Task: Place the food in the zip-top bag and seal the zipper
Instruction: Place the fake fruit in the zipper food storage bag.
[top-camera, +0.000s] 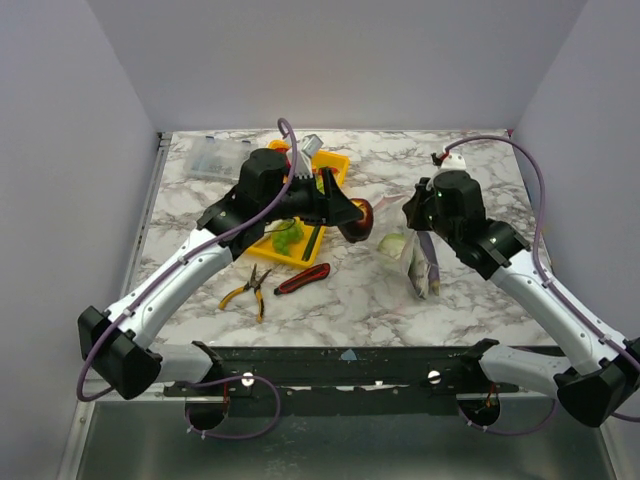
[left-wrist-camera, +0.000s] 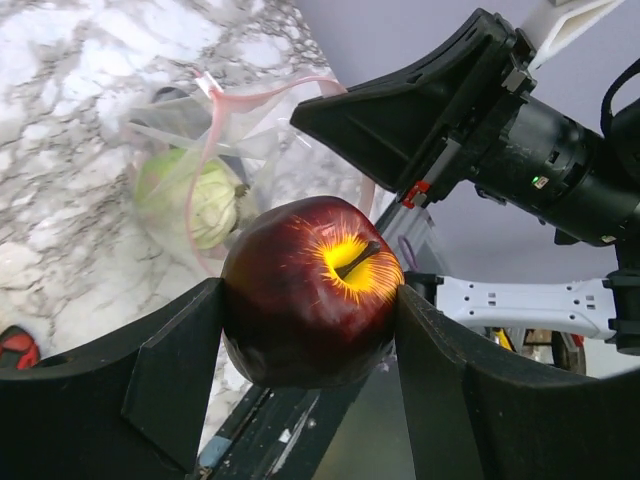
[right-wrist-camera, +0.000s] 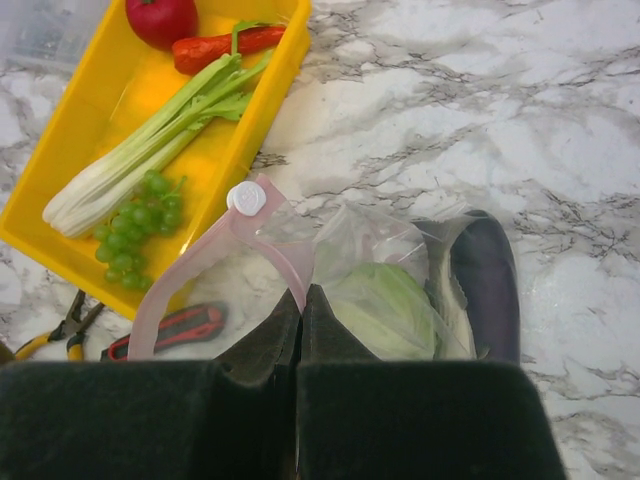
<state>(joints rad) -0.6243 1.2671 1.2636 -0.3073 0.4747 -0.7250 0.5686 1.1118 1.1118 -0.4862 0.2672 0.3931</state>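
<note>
Loading step. Left gripper (top-camera: 352, 215) partly open, clamped on red apple (left-wrist-camera: 300, 290), just beside the zip-top bag (right-wrist-camera: 350, 240) mouth. Right gripper (right-wrist-camera: 302, 310) fully closed, pinching the bag rim by the zipper (right-wrist-camera: 190, 275), holding it up. Cabbage (right-wrist-camera: 385, 310) and eggplant (right-wrist-camera: 485, 280) inside. Next, likely: apple through the mouth, release; celery (right-wrist-camera: 140, 150) and grapes (right-wrist-camera: 140, 225) lie in yellow tray (right-wrist-camera: 150, 90).

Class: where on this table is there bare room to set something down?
Bare marble: the near strip between knife and bag; the left side between clear box and pliers. Crowded: the middle, around the yellow tray.
</note>
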